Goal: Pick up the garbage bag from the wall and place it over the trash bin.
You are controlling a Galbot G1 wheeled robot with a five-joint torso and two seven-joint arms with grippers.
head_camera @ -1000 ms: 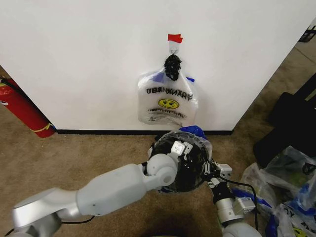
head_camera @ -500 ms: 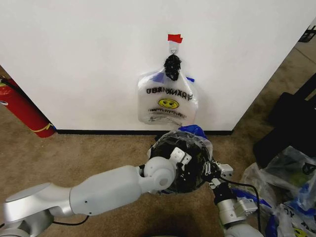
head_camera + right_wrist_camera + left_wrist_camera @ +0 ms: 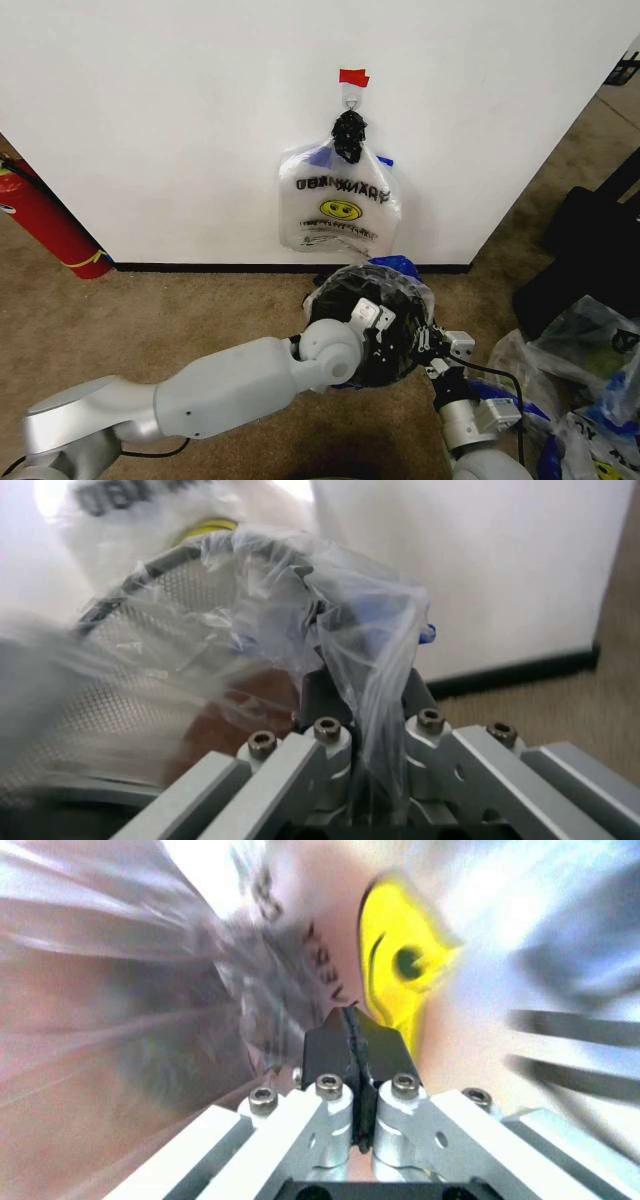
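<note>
- Over the trash bin (image 3: 385, 335), at the foot of the wall (image 3: 180, 120): holding the garbage bag (image 3: 395, 275) by both arms, film already draped across the rim.
- On the robot's left: left end effector (image 3: 372, 318) sitting slightly higher and further right than half a second ago, after dipping low a moment before; working inside the bin mouth, jaws pressed together in the left wrist view (image 3: 350, 1036), nothing clearly caught between them.
- On the robot's right: right end effector (image 3: 440, 352) staying at the bin's right edge, clamped on a gathered fold of the bag (image 3: 375, 667), plastic running down between the jaws.
- Judging from this: spreading the opening around the rim, bag mostly seated but not yet smoothed all round.
- Showing thin, crinkled, see-through film with blue handle patches; stretching and wrinkling easily, likely slipping if tugged hard.
- Showing round black wire mesh (image 3: 150, 592), rigid, with a firm hoop rim.
- Hanging flat on the wall hook (image 3: 350, 92): whiter smiley-face bag (image 3: 338, 205), untouched, under red tape (image 3: 353, 76).
</note>
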